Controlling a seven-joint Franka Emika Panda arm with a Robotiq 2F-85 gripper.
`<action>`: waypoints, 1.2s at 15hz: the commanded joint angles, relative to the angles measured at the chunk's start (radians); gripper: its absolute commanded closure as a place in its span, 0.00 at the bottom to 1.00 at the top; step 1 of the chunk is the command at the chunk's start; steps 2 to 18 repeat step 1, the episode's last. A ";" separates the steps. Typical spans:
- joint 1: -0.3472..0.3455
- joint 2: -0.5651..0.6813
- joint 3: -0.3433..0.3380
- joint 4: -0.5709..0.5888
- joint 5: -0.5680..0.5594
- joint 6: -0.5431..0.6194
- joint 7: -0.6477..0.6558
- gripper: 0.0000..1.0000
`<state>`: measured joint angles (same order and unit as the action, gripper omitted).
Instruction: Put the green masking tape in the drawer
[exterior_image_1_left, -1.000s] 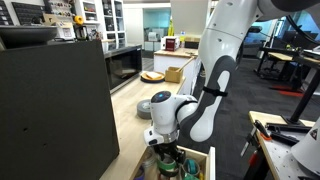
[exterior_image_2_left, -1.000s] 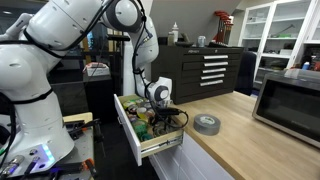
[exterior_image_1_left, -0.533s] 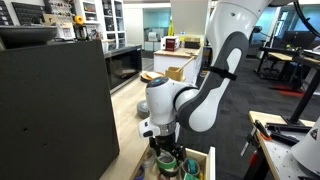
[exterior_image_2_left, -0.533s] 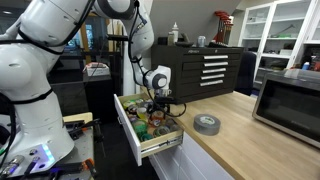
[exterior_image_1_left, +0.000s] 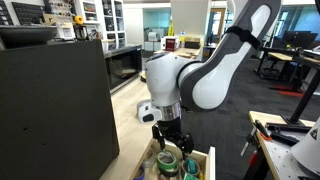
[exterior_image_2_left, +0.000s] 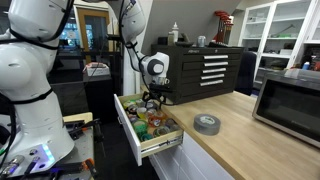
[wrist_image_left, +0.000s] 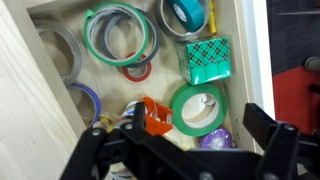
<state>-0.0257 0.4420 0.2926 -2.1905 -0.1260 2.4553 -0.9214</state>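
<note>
The drawer (wrist_image_left: 245, 60) stands pulled open, with light wood sides, and shows in both exterior views (exterior_image_1_left: 207, 163) (exterior_image_2_left: 160, 147). The green masking tape (wrist_image_left: 198, 108) lies flat inside it near the right wall, beside an orange tape dispenser (wrist_image_left: 152, 117) and a purple roll (wrist_image_left: 215, 139). My gripper (wrist_image_left: 190, 150) hangs open and empty straight above the tape, apart from it. In both exterior views the gripper (exterior_image_1_left: 167, 135) (exterior_image_2_left: 152, 103) is a little above the drawer's contents.
The drawer also holds large green rings (wrist_image_left: 120, 35), a teal roll (wrist_image_left: 185, 14), a green patterned box (wrist_image_left: 207, 60) and a red ring (wrist_image_left: 138, 71). A thick grey tape roll (exterior_image_2_left: 206, 124) lies on the wooden counter (exterior_image_2_left: 240, 135). A dark cabinet (exterior_image_1_left: 55, 110) stands beside the drawer.
The gripper has risen out of the drawer and the arm has swung upward. The green tape stays in the drawer.
</note>
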 joint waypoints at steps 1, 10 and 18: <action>0.023 -0.014 -0.022 -0.004 0.019 -0.005 -0.011 0.00; 0.023 -0.014 -0.022 -0.004 0.019 -0.005 -0.011 0.00; 0.023 -0.014 -0.022 -0.004 0.019 -0.005 -0.011 0.00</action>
